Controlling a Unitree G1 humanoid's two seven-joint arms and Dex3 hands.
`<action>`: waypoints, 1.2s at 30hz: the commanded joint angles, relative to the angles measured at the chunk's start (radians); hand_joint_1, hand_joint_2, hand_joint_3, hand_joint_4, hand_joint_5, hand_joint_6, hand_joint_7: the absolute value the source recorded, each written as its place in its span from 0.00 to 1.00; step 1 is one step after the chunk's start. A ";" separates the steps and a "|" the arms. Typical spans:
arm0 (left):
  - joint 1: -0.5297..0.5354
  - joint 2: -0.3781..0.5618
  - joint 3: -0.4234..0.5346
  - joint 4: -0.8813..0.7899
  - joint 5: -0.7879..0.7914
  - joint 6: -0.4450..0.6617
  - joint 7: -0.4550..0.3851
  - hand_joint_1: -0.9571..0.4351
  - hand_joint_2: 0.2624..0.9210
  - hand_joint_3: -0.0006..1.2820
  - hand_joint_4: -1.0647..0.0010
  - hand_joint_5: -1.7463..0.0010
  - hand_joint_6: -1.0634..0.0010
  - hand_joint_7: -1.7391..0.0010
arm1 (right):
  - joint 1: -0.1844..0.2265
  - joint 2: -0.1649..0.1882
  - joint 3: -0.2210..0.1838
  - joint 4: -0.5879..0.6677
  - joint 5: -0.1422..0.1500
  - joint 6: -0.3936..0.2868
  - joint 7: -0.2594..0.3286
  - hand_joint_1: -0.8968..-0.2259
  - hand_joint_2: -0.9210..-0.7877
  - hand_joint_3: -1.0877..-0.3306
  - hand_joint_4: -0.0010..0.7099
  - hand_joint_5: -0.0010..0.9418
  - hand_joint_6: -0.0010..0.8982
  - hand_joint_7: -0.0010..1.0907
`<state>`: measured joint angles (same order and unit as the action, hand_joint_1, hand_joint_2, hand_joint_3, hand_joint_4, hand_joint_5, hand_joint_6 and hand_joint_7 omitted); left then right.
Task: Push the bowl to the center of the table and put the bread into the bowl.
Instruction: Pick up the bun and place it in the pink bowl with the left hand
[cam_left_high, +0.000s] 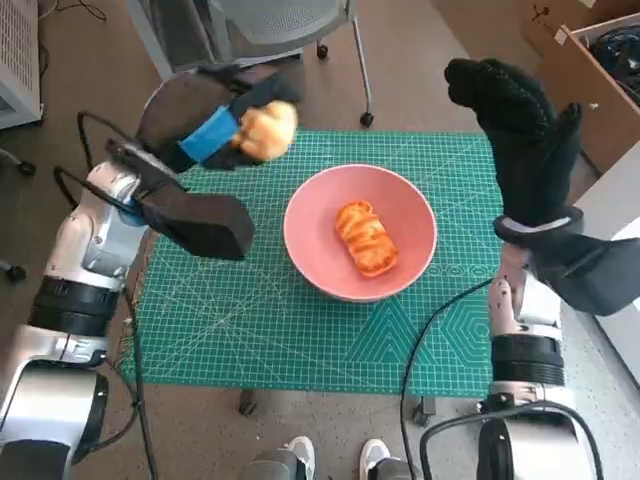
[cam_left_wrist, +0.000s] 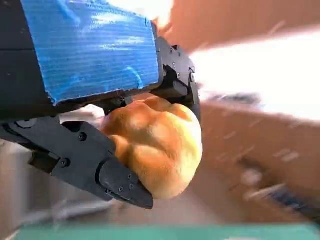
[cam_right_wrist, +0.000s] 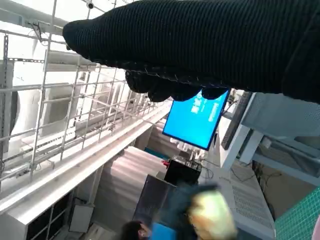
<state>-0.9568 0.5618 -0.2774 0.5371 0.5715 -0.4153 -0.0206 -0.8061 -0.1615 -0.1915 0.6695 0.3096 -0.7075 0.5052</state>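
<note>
A pink bowl (cam_left_high: 360, 245) sits mid-bench holding one bread (cam_left_high: 366, 238). The left robot hand (cam_left_high: 215, 135) grips a bun (cam_left_high: 268, 129) aloft, undelivered; the right robot hand (cam_left_high: 520, 125) seems spread, empty.

Your robot's left hand (cam_left_high: 215, 135), black with bright blue tape, grips a golden-yellow bread roll (cam_left_high: 268, 129). In the salmon-pink bowl (cam_left_high: 315, 262) you see an orange-brown glazed pastry (cam_left_high: 365, 238) with darker stripes. The mat (cam_left_high: 250, 310) is green with a fine pale grid. The right hand (cam_left_high: 520, 130) wears black knit; the forearms (cam_left_high: 85, 250) are pale grey-white.
</note>
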 joint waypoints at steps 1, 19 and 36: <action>-0.037 -0.060 -0.031 0.009 0.010 -0.023 -0.013 0.69 1.00 0.02 0.32 0.39 0.33 0.35 | 0.017 0.005 0.005 -0.002 0.001 0.018 0.005 0.35 0.00 0.50 0.32 0.00 0.30 0.12; -0.109 -0.230 -0.139 0.231 0.026 -0.085 -0.110 0.69 1.00 0.09 0.44 0.29 0.42 0.31 | 0.061 -0.006 -0.005 -0.074 -0.006 0.028 -0.015 0.35 0.00 0.50 0.32 0.00 0.30 0.11; -0.089 -0.218 -0.142 0.237 0.005 0.039 -0.290 0.30 0.91 0.02 0.99 0.99 0.99 0.84 | 0.089 -0.012 0.000 -0.112 -0.026 0.036 -0.058 0.35 0.00 0.48 0.30 0.00 0.30 0.11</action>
<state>-1.0459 0.3270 -0.4166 0.7930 0.5750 -0.3548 -0.3123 -0.7456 -0.1713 -0.1947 0.5573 0.3048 -0.6851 0.4610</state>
